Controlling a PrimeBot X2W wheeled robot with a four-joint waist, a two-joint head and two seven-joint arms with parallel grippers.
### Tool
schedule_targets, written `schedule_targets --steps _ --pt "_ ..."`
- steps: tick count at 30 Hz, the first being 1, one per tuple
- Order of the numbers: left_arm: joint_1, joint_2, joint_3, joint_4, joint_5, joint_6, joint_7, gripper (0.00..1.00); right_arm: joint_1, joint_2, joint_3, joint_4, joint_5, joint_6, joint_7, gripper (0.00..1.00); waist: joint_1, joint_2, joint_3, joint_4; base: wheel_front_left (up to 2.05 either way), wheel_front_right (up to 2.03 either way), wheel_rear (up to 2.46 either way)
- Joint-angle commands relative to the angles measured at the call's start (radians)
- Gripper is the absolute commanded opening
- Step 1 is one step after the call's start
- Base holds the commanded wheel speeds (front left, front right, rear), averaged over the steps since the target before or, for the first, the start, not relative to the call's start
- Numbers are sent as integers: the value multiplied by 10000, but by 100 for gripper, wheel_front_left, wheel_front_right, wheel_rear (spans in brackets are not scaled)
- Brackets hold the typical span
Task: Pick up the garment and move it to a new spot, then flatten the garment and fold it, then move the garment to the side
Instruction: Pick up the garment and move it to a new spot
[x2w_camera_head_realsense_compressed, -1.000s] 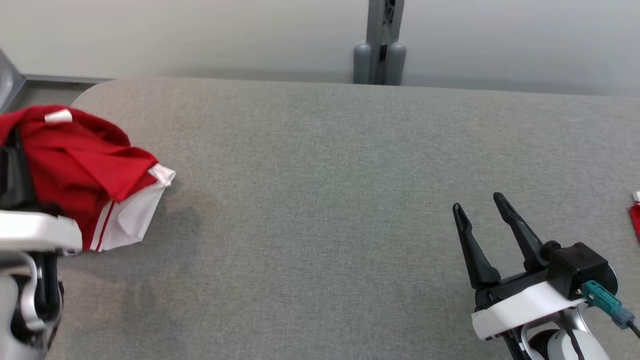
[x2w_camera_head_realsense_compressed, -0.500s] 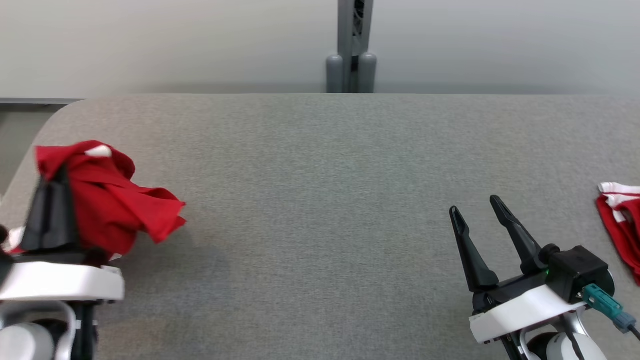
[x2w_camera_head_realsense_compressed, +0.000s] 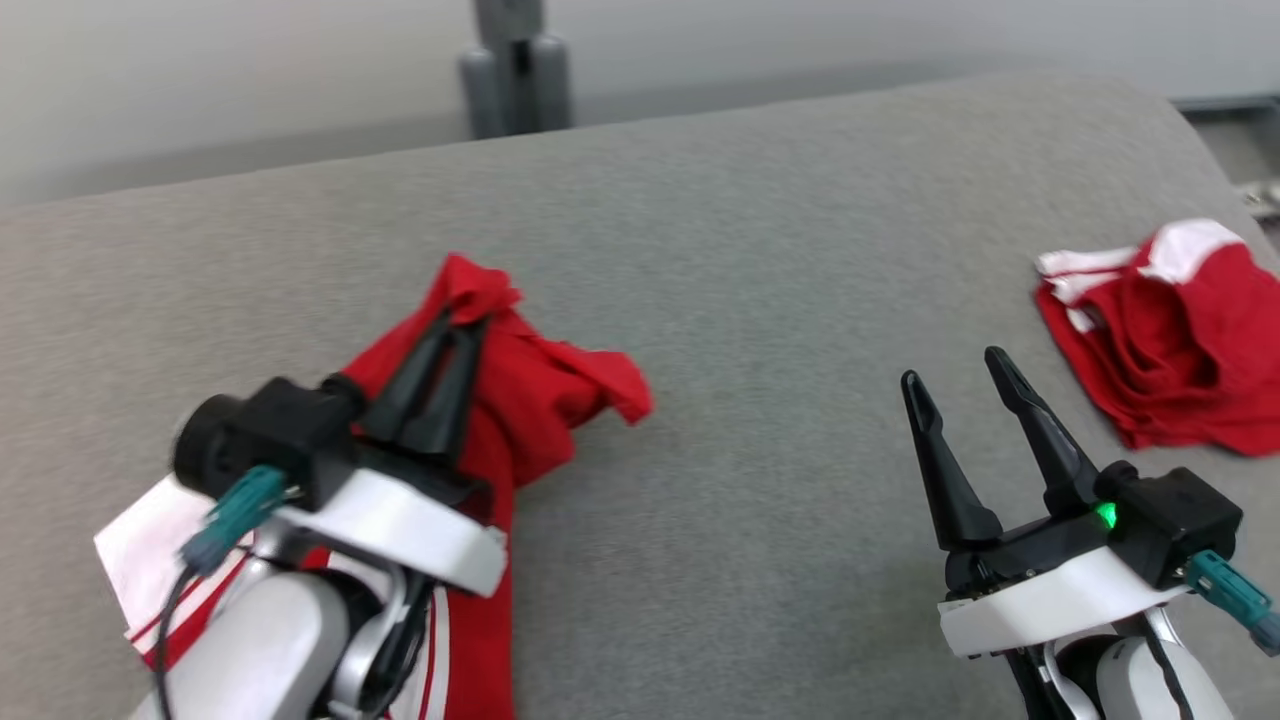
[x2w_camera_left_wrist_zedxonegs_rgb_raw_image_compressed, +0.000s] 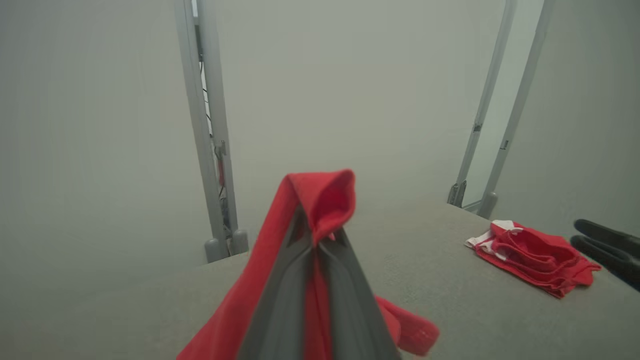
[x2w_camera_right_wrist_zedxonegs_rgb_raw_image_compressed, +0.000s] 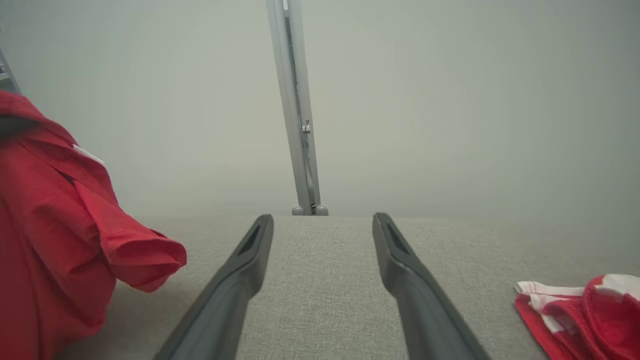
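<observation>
We hold the red garment (x2w_camera_head_realsense_compressed: 545, 400) in our left gripper (x2w_camera_head_realsense_compressed: 458, 325), over the left part of the grey table (x2w_camera_head_realsense_compressed: 760, 230).

Its 2 fingers are pinched together on a bunched fold; the cloth hangs below them, white trim beside our forearm. Our right gripper (x2w_camera_head_realsense_compressed: 950, 367) hovers over the table, fingers spread, nothing between them. Another red-and-white garment (x2w_camera_head_realsense_compressed: 1170, 330) lies crumpled near the table's far right edge, well apart from both.

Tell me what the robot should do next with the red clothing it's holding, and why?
Probably lower the garment onto the bare table between the arms. The left gripper is shut on it, the cloth hangs bunched, and the right gripper is open beside that free stretch.
</observation>
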Motion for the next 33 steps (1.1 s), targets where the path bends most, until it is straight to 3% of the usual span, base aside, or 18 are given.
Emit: schedule_targets --steps 1,6,17,18,19,27,33 --pt "-420 -257 -264 294 10 -255 47 0 -93 -43 -108 84 110 -3 -164 100 0 0 649 -986 0 0 0" --pt "-1363 -943 -1001 1709 40 -931 143 0 -264 -37 -169 231 369 -3 -474 100 0 0 1235 -1906 0 0 0" --pt "-3255 -2532 -1819 5559 -97 -2232 -312 0 -526 -38 -151 749 745 -3 -983 100 0 0 1926 -2736 0 0 0" --pt "-3356 -2661 -1853 5913 -118 -2322 -395 34 -553 -41 -140 797 768 -3 -1023 100 0 0 1939 -2745 0 0 0" --pt "-3472 -2764 -1873 6245 -139 -2416 -509 100 -593 -44 -145 827 786 -3 -1045 100 0 0 1932 -2739 0 0 0" --pt "-3787 -3203 -2027 7064 -321 -3111 -1602 100 -608 -47 -479 1034 555 -3 -1064 100 0 0 1403 -1993 0 0 0" --pt "-3414 -2971 -1500 6462 -438 -2761 -2221 100 -611 -52 -819 896 142 -3 -792 100 0 0 817 -919 0 0 0"
